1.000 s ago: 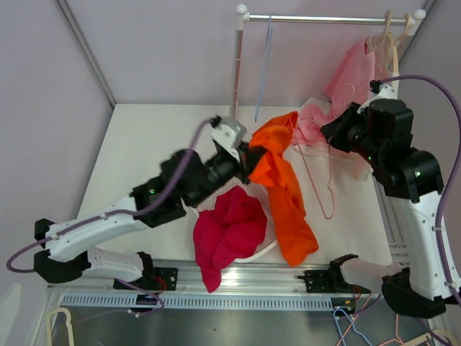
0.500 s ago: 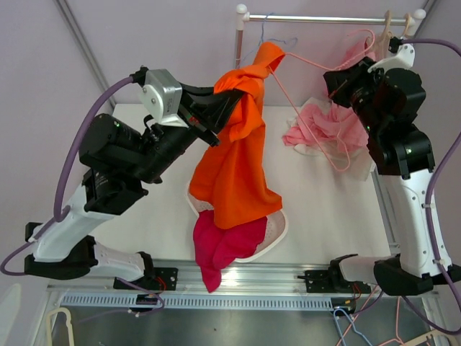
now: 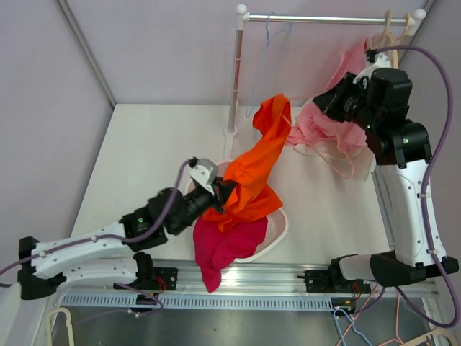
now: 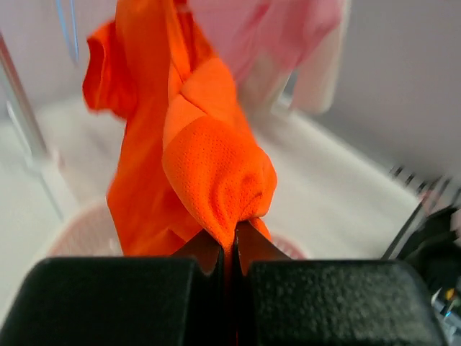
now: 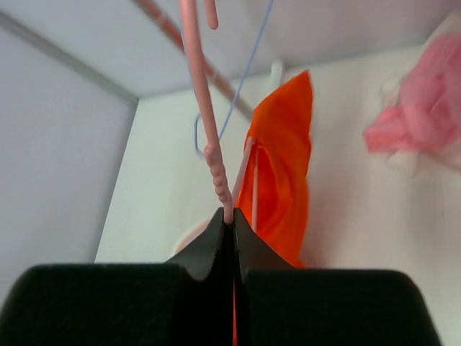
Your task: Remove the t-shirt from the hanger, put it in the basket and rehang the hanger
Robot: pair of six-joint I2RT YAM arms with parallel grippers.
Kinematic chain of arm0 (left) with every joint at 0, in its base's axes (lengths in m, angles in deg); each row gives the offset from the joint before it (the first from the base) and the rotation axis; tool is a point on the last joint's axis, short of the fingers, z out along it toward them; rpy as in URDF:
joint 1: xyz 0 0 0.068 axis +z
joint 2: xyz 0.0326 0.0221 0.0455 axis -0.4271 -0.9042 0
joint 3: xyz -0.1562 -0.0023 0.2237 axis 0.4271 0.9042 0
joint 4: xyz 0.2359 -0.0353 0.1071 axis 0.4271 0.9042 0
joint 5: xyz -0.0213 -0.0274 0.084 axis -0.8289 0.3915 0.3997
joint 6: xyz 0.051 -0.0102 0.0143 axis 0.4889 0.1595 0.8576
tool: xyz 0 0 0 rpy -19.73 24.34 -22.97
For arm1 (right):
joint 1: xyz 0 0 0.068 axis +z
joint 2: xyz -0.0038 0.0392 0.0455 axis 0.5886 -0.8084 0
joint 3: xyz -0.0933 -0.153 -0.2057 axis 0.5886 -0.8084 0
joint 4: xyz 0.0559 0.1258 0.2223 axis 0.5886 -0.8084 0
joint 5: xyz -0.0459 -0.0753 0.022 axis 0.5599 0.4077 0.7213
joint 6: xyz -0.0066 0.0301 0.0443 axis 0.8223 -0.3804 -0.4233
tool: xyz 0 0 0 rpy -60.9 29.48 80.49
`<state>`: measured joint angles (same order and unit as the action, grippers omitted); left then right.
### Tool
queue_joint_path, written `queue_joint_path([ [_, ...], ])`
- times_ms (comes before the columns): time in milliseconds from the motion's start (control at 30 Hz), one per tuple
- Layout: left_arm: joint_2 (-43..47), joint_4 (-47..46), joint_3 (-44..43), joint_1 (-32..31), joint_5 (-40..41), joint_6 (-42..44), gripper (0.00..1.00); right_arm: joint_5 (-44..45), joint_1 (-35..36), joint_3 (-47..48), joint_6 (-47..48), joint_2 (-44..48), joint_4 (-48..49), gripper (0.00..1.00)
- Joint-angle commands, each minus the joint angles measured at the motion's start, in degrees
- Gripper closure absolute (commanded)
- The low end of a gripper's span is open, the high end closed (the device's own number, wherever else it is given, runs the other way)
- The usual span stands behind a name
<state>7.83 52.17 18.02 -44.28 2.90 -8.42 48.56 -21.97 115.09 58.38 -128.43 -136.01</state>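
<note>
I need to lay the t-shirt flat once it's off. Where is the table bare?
Bare: the far-left table between the left wall and the rack pole; also a strip between the basket and the right arm. Crowded: the pink clothes far right, the basket near centre.

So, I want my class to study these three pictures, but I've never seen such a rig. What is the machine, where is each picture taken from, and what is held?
Two robot arms are bolted at the near edge of the table. The wide picture looks down from above and behind them; the other two come from cameras on the wrists. The left gripper is shut on a fold of the orange t-shirt, well above a basket holding a magenta garment. The right gripper pinches the pink hanger, which runs into the shirt. Pink clothes lie on the table.
</note>
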Motion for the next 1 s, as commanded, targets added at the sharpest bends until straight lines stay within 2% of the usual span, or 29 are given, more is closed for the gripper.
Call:
queue_joint_path([
  [0, -0.5, -1.4, 8.6, 0.4, 8.2, -15.0, 0.99, -15.3, -0.1, -5.2, -0.5, 4.5, -5.7, 1.0],
  [100, 0.1, 0.4, 14.4, 0.2, 9.2, -22.9, 0.99, -13.9, -0.1, -12.0, -0.6, 10.2, -4.9, 1.0],
  [167, 2.0, 1.3, 21.1, -0.7, 10.7, -30.5, 0.99, -12.8, -0.1, -12.9, 0.3, 11.6, -6.1, 1.0],
  [267, 6.0, 2.2, 28.5, -7.6, 20.4, -38.2, 0.99, -15.5, -0.1, -13.5, 1.7, 12.7, -8.7, 1.0],
  [300, 6.7, 3.1, 29.8, -9.9, 22.6, -40.0, 0.99, -16.4, -0.1, -14.0, 1.9, 13.2, -9.6, 1.0],
  [400, 5.8, 13.5, 28.5, -9.6, 25.9, -49.6, 0.99, -17.5, 0.1, -16.1, 2.7, 14.9, -12.0, 1.0],
  [467, 3.9, 17.4, 26.8, -9.7, 27.2, -49.9, 1.0, -13.1, 0.2, -15.9, 3.3, 16.1, -12.2, 1.0],
  [500, 3.6, 17.1, 25.3, -10.6, 27.1, -47.8, 0.99, -10.0, 0.2, -16.0, 3.9, 16.6, -9.2, 1.0],
  [633, 3.2, 9.1, 24.5, -16.6, 27.9, -39.5, 0.99, -3.0, 0.2, -19.5, 4.5, 18.3, 2.8, 1.0],
  [800, 0.7, 7.7, 24.2, -20.4, 24.7, -41.8, 0.99, 6.5, 0.1, -15.4, 6.2, 9.9, 8.6, 1.0],
  [867, 1.8, 11.0, 23.9, -25.9, 31.0, -43.8, 0.99, 8.1, 0.0, -12.9, 6.9, 6.3, 9.4, 1.0],
  [900, 2.5, 14.1, 23.1, -32.2, 39.7, -48.0, 0.99, 8.8, 0.1, -10.7, 7.2, 3.2, 10.3, 1.0],
  [967, 4.5, 24.6, 20.3, -35.9, 44.7, -51.5, 0.99, 9.4, 0.0, -9.6, 8.0, 0.5, 11.6, 1.0],
])
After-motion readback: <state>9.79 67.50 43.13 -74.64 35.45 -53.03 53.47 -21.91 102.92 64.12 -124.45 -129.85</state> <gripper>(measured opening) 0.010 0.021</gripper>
